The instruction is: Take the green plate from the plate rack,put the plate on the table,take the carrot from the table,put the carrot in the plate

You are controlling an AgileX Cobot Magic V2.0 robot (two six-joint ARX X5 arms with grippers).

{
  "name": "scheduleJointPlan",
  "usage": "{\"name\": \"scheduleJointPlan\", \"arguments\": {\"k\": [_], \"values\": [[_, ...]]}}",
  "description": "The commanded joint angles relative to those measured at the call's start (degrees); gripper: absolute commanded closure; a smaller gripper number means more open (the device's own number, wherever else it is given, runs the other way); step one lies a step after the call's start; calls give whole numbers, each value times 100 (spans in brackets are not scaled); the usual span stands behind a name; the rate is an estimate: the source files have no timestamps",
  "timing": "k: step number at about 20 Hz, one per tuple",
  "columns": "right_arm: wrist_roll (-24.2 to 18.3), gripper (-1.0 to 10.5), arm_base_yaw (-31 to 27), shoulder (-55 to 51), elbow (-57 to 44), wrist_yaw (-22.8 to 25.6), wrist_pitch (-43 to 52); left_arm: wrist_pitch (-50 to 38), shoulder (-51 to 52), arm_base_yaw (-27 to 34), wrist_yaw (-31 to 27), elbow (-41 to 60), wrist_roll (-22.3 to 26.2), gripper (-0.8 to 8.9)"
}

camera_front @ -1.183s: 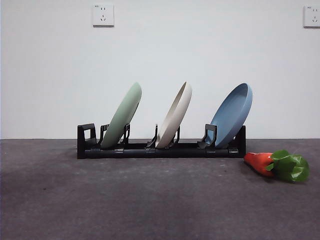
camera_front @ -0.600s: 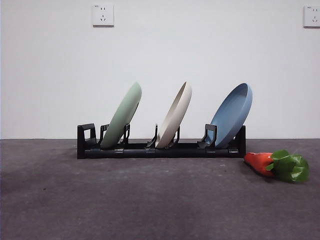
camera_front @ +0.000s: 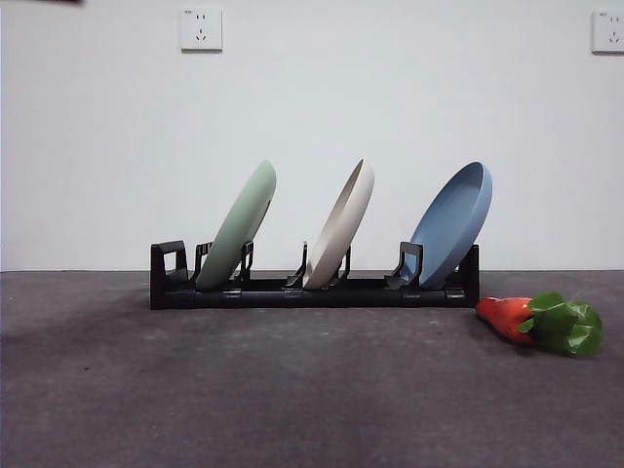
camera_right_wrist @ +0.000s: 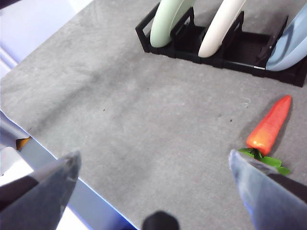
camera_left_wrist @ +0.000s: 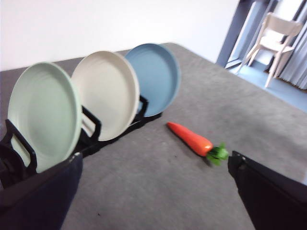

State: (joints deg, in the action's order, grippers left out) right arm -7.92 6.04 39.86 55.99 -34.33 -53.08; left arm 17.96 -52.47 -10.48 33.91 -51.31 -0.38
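The green plate (camera_front: 239, 226) leans in the leftmost slot of the black plate rack (camera_front: 312, 293), which stands on the dark grey table (camera_front: 292, 390). To the right of the rack lies the carrot (camera_front: 509, 317), its leaves pointing right. My left gripper (camera_left_wrist: 153, 163) hangs open above the table with nothing between its jaws; in its view the green plate (camera_left_wrist: 43, 115) is nearest and the carrot (camera_left_wrist: 192, 139) lies beyond. My right gripper (camera_right_wrist: 154, 160) is open too, high over the table's near edge, with the carrot (camera_right_wrist: 268, 127) and the rack (camera_right_wrist: 240, 52) ahead.
A cream-white plate (camera_front: 341, 224) stands in the rack's middle slot and a blue plate (camera_front: 453, 224) in its right one. A white wall with two outlets rises behind. The table's edge (camera_right_wrist: 43, 143) runs close under the right gripper.
A thin dark tip of an arm has appeared at the top left corner of the front view. The plates, rack and carrot have not moved.
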Motion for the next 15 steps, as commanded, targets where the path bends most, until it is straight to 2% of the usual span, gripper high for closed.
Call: {"name": "scheduleJointPlan", "arguments": {"k": [1,5,8,12,15], "values": [[17,298,7,48,7,-7,26,-168,-800,-247,-271,-365,-39,188],[57,298,7,153,7,-4,0,-214,-2398,-555,-890,-1414,343,188],[57,298,7,205,7,-4,-37,-323,-3471,-647,-1244,-2201,396,189],[55,298,7,260,7,0,-118,-376,-4544,-754,-1738,-3023,560,189],[57,298,7,313,7,-2,-216,-741,-5093,-824,-1963,-3296,584,189]]}}
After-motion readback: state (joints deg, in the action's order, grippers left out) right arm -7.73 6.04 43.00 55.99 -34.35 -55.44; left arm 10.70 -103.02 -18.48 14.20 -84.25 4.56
